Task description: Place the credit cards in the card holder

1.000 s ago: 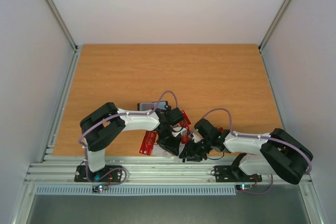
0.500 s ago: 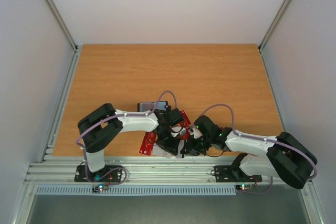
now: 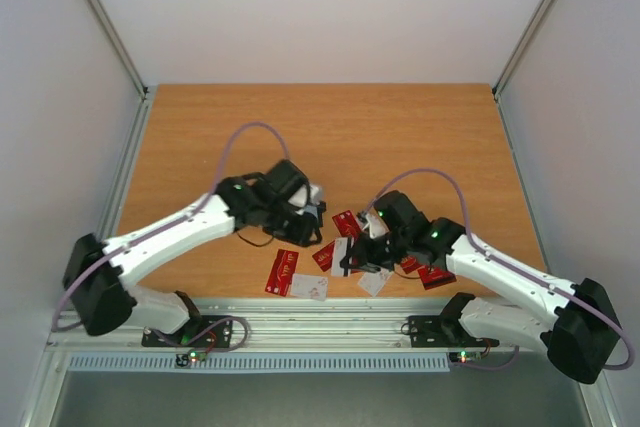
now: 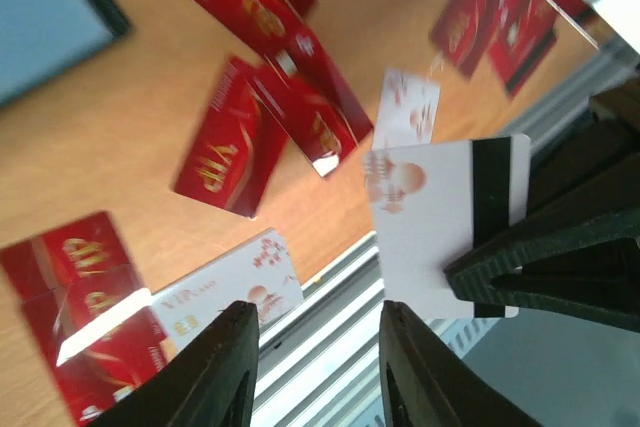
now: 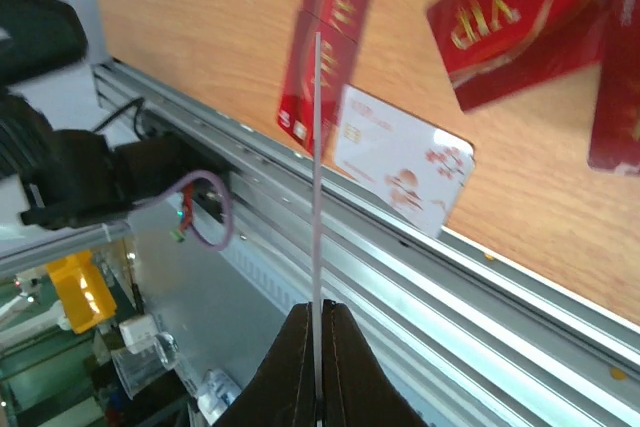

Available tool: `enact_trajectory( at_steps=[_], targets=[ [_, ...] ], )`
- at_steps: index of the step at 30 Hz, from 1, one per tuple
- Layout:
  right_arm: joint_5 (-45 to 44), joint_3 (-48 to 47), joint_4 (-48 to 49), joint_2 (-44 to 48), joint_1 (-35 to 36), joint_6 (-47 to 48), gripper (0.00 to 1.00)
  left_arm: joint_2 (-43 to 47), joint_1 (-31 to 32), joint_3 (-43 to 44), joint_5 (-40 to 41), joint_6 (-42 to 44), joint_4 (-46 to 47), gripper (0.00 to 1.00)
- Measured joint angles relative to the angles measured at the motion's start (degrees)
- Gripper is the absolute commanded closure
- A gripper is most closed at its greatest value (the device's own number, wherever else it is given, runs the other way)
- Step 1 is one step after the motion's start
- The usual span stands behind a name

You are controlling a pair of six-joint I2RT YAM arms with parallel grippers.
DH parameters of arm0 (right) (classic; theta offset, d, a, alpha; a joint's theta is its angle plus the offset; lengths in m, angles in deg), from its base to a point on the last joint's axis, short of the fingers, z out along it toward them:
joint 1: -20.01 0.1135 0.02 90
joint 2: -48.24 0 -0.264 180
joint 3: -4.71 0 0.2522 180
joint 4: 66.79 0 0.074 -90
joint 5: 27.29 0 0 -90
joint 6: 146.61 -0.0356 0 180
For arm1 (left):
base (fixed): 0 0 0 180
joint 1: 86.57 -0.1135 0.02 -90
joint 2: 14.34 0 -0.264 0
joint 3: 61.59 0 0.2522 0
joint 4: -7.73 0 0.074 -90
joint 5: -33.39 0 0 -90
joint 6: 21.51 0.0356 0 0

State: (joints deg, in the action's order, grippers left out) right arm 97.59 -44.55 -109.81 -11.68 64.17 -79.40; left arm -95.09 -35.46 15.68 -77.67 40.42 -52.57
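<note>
My right gripper (image 5: 318, 309) is shut on a white credit card (image 5: 317, 167), seen edge-on in the right wrist view. The left wrist view shows that same white card with a black stripe (image 4: 430, 222), raised above the table's near edge. My left gripper (image 4: 320, 367) is open with nothing between its fingers. From above it (image 3: 306, 229) hovers by the card holder (image 3: 315, 194), which is mostly hidden under it; the holder's grey inside and black rim (image 4: 45, 7) show at upper left. Several red credit cards (image 4: 235, 137) and two white ones (image 4: 225, 282) lie scattered on the wood.
The table's metal rail (image 3: 330, 322) runs along the near edge, right beside a white card (image 3: 310, 287) and a red one (image 3: 283, 272). More red cards (image 3: 435, 275) lie under the right arm. Grey walls enclose both sides.
The left arm has swung back from the near edge toward the card holder and its jaws have opened. The right gripper has shut on the white card and lifted it.
</note>
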Motion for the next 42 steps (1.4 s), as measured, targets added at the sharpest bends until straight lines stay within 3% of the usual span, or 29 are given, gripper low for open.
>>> enact_trajectory(
  at_steps=[6, 12, 18, 24, 31, 40, 42],
  targets=[
    [1.5, -11.0, -6.4, -1.1, -4.4, 5.1, 0.99, 9.9, -10.0, 4.2, 1.7, 2.1, -6.5, 0.47],
    [8.4, -20.4, -7.3, -3.1, -10.0, 8.8, 0.99, 13.6, -18.9, 7.7, -8.7, 3.7, -7.5, 0.41],
    [17.2, -28.6, -4.7, -6.0, -12.7, 10.0, 0.99, 15.2, -21.7, 8.0, -23.7, 1.3, -0.5, 0.42],
    [25.1, -34.7, -0.3, -8.3, -13.0, 9.9, 0.99, 15.7, -21.8, 6.8, -34.0, -5.6, 13.4, 0.45],
    [30.9, -35.3, 5.4, -9.6, -13.0, 7.8, 0.99, 15.7, -21.8, 5.0, -40.4, -14.2, 25.8, 0.59],
    [35.0, -35.7, 9.7, -10.5, -13.0, 5.9, 0.99, 14.7, -21.8, 4.5, -42.9, -18.7, 32.0, 0.96],
    [35.4, -35.8, 10.3, -10.6, -13.0, 5.7, 0.94, 14.6, -21.8, 4.2, -43.1, -19.4, 32.8, 1.0]
  ],
)
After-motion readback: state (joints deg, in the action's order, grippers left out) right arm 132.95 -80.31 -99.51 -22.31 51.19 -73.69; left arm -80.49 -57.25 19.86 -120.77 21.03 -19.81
